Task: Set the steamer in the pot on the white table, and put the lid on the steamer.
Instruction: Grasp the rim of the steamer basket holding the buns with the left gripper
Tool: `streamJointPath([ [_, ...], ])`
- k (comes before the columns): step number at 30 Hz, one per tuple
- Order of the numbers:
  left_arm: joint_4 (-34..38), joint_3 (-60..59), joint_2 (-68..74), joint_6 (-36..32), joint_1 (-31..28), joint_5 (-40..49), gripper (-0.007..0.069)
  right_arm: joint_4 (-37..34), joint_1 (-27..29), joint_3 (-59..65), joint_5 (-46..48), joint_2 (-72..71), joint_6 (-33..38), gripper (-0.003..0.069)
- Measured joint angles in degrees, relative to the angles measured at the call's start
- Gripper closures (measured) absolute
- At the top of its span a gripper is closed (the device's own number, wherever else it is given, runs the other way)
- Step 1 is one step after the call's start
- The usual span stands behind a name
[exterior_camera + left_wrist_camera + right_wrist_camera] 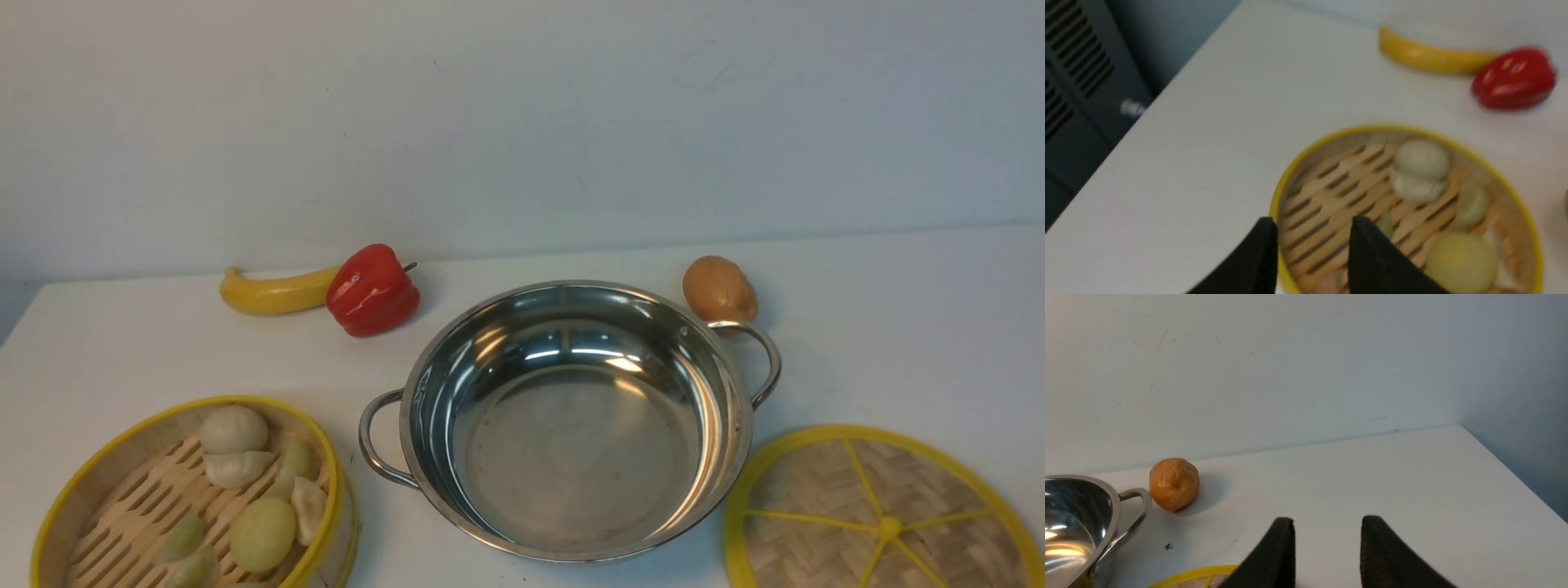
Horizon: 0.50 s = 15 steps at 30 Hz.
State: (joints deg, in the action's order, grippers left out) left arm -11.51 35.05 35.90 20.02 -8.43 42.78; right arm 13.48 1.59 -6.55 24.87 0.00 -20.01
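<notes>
The steamer (122, 490), a yellow-rimmed bamboo basket with pale dumplings and buns, stands at the front left of the white table (898, 327). The shiny pot (571, 457) sits empty in the middle, its two wire handles pointing out to either side. The lid (824, 498), a flat woven disc with yellow spokes, lies at the front right. Neither arm shows in the front view. My left gripper (1312, 228) is open over the steamer (1331, 183), both fingers well above the rim. My right gripper (1327, 522) is open and empty, well above the lid's rim (1196, 575).
A banana (273, 291) and a red pepper (371, 290) lie behind the steamer. A potato (718, 290) sits against the pot's far right handle. A wall runs along the back. A dark vented cabinet (1077, 81) stands past the table's left edge.
</notes>
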Motion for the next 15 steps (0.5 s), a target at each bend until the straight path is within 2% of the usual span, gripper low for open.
streamJointPath([
  [3, 0.9, 4.2, 9.8, -4.8, 0.0, 5.8, 0.0383, 1.2, 0.0, 0.0, -0.1, 0.0, 0.0, 0.0417],
  [7, 1.2, 8.2, 18.0, -8.6, 0.0, 8.8, 0.0383, 1.6, 0.0, 0.0, -2.5, 0.0, -0.1, 0.0417],
  [13, 3.2, 17.4, 33.1, -12.7, -2.8, 12.3, 0.0383, -0.8, 0.0, 0.0, -20.1, 0.0, 0.0, 0.0417],
  [15, 5.2, 19.6, 36.6, -15.5, -7.0, 12.5, 0.0383, -2.2, 0.0, 0.0, -26.9, 0.0, 0.0, 0.0417],
])
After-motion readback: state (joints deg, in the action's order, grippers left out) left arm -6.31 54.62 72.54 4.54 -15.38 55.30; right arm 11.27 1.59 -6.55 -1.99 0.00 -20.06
